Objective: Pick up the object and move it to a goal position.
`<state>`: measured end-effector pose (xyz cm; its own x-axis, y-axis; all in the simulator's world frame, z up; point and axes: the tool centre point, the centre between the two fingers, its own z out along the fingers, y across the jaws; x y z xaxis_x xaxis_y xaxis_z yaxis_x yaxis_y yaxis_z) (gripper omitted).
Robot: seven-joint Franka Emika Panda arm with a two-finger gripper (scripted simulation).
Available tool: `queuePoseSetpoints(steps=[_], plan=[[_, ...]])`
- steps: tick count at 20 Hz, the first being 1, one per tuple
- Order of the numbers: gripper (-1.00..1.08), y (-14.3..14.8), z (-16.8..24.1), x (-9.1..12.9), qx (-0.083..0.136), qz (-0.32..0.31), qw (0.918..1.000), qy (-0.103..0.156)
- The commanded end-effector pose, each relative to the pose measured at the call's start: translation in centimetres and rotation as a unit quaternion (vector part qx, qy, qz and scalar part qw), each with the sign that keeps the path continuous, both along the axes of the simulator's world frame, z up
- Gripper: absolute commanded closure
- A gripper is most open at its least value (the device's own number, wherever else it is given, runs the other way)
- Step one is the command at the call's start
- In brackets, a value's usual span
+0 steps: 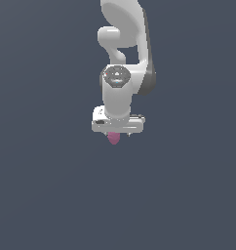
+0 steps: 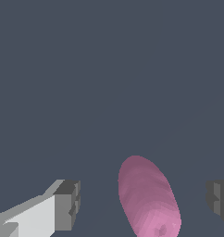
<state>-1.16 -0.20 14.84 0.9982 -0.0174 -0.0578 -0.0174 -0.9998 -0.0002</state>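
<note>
Between the fingers: object (image 2: 149,199), a pink egg shape, lies untouched on the worktop (image 2: 109,69).
Fingers: gripper (image 2: 144,203) wide, gaps both sides.
Handling: probably light, rigid, slippery.
Hold: across its narrow middle.

Open gaps both sides of object (image 2: 149,199), between gripper (image 2: 144,201) fingers (image 2: 65,205)

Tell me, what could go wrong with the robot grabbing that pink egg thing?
1. In the wrist view the pink egg-shaped blob sits between the open fingers with gaps on both sides, nearer one than the other, so closing might nudge it sideways.
2. It looks smooth and rounded, so it could squirt out of the hand when squeezed.
</note>
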Motion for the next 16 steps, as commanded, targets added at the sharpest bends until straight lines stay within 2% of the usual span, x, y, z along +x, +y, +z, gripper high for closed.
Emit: queuePoseSetpoints(steps=[1,9,16], plan=[[-0.92,0.0,0.0,0.0,0.000,0.000,1.0000,0.000],[-0.92,0.1,1.0,0.8,-0.001,-0.006,0.9999,-0.014],[-0.92,0.0,1.0,0.6,-0.001,-0.011,0.9998,-0.014]])
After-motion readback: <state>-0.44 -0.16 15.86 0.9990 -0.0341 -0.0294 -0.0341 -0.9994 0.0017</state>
